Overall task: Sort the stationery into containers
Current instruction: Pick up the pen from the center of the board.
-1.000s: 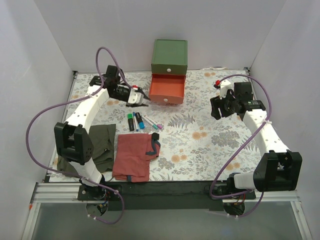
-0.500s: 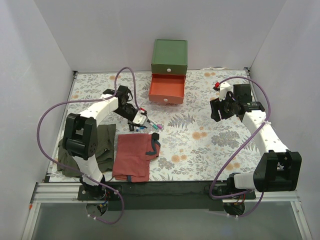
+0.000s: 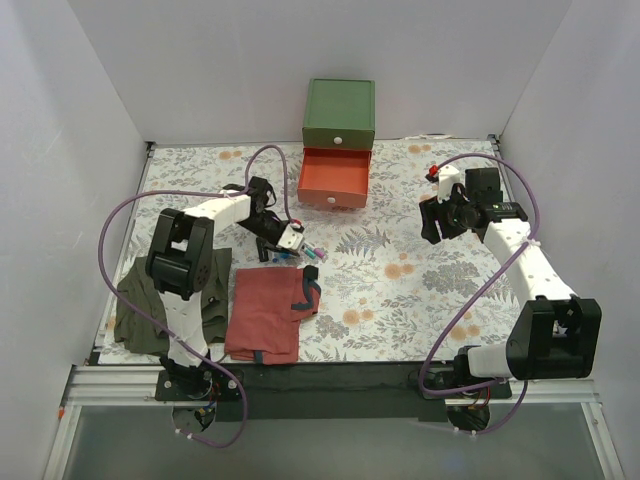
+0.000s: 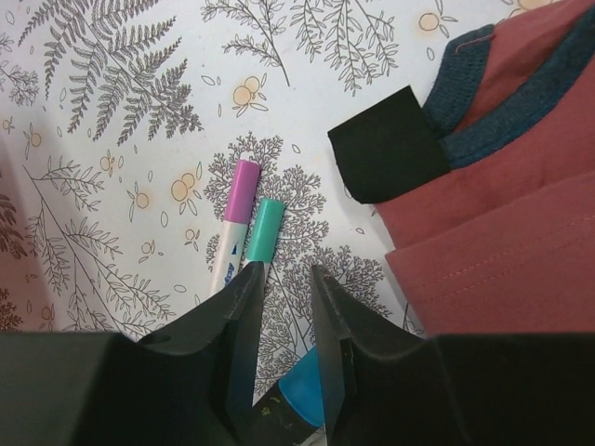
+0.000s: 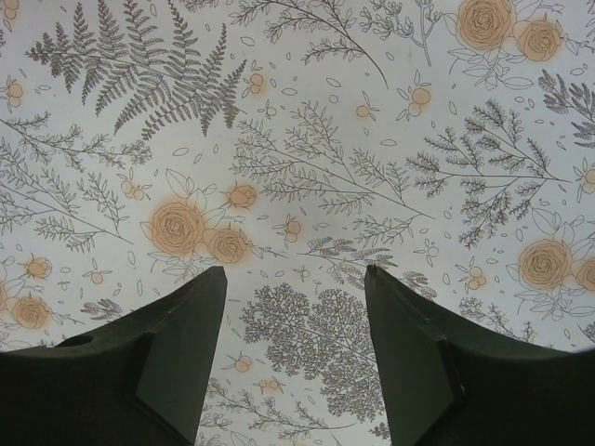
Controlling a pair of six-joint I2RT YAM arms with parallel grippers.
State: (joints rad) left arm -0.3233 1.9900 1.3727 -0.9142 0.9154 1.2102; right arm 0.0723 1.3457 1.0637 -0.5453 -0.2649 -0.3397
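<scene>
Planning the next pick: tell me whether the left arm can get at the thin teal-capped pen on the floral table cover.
Probably yes. The left gripper hangs right over it, jaws slightly apart, with the thin teal-capped pen showing its cap just beyond the tips. The purple-capped pen lying close alongside and the blue marker between the fingertips crowd the grasp.

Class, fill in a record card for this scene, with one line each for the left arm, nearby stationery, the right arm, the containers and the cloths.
left arm: left gripper, fingers slightly apart, nothing held, over the teal-capped pen
nearby stationery: purple-capped pen beside the teal one; blue marker partly hidden by the fingers
right arm: right gripper, fingers wide apart over the floral table
containers: green chest; red-orange drawer pulled out
cloths: red cloth and olive cloth, near the left arm's base
</scene>
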